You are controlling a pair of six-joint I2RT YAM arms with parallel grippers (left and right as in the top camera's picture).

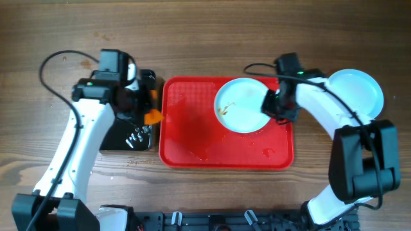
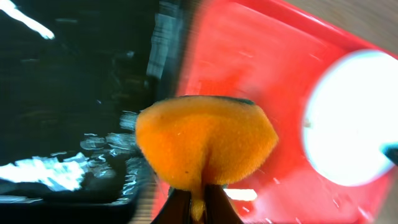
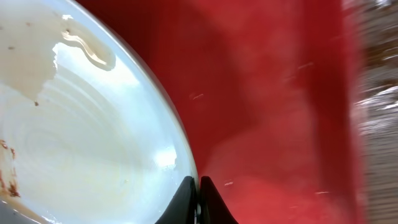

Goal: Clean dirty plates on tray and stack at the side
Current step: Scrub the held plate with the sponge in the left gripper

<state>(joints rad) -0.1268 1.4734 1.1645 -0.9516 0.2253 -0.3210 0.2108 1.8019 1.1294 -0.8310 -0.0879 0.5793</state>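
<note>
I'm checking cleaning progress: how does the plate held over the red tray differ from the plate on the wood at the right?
The tray plate has brown smears near its left edge; the side plate looks clean where visible. The right tool pinches the tray plate's rim over the red tray; the side plate lies untouched on the table, partly hidden by the arm. Both are round, pale, similar in size.

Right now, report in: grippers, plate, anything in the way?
Left gripper shut on sponge. Right gripper shut on plate rim, over tray. Plate smeared brown. Nothing between sponge and plate.
</note>
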